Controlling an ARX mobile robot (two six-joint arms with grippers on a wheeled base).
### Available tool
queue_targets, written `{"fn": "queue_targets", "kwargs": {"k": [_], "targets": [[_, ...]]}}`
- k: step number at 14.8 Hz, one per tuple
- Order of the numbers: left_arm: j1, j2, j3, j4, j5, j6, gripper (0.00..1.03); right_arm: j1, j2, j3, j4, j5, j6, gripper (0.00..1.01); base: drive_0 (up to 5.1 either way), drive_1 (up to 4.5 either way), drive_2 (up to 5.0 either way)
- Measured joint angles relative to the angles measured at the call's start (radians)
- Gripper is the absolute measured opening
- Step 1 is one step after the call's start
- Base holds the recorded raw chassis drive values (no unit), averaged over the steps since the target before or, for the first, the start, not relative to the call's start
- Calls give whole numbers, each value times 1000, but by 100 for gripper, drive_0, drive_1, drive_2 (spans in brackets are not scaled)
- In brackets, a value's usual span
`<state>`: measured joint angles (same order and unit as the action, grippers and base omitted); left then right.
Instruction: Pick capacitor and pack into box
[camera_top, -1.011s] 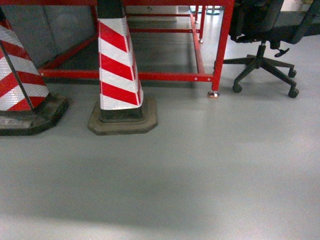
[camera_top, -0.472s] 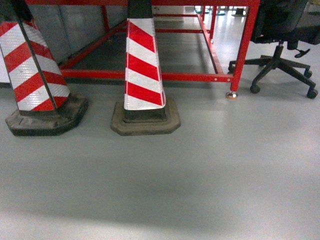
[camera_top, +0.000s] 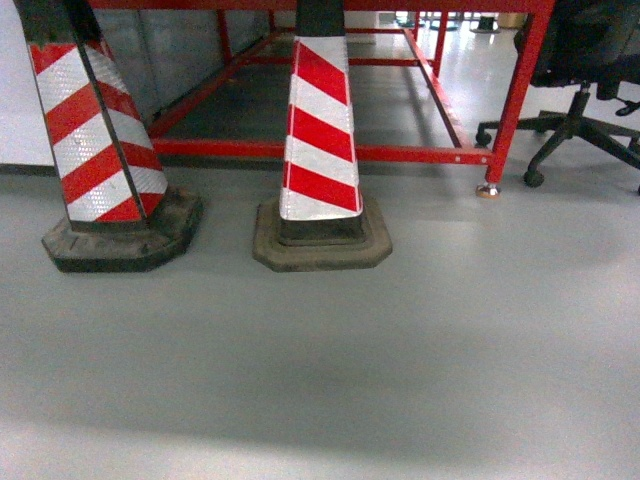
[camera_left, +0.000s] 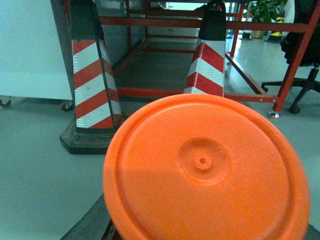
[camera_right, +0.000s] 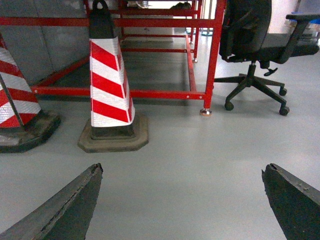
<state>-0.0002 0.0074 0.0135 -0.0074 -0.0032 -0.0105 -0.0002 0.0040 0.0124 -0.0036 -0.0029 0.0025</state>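
Observation:
An orange round disc with a raised rim and a small centre nub, the capacitor (camera_left: 205, 170), fills the lower left wrist view. It sits in my left gripper (camera_left: 200, 234), which is shut on it. Only one dark finger (camera_left: 92, 226) shows, at the disc's lower left edge. In the right wrist view my right gripper (camera_right: 182, 172) stands wide open over bare grey floor, nothing between its two dark fingertips. The box is out of view. Neither gripper shows in the head view.
Two red-and-white striped cones on black bases stand ahead, the left cone (camera_top: 95, 130) and the middle cone (camera_top: 320, 140). Behind them is a red steel table frame (camera_top: 320, 152). A black office chair (camera_right: 255, 55) is at the right. A white cabinet on castors (camera_left: 30, 50) is at the left.
In the head view both cones and the red frame have slid to the right, and the chair has slid further into the right edge. The view has swung left.

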Motion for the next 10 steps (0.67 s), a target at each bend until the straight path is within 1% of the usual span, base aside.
{"fn": "queue_targets", "kwargs": {"k": [3, 8, 10], "targets": [[0, 0, 0, 1, 0, 0, 44, 0, 0, 0, -1, 1, 0, 98, 0, 0, 0], [0, 0, 0, 1, 1, 0, 44, 0, 0, 0, -3, 1, 0, 98, 295, 167, -496], [0, 0, 0, 0, 5, 0, 44, 0, 0, 0, -4, 3, 0, 98, 4, 404, -395]]}}
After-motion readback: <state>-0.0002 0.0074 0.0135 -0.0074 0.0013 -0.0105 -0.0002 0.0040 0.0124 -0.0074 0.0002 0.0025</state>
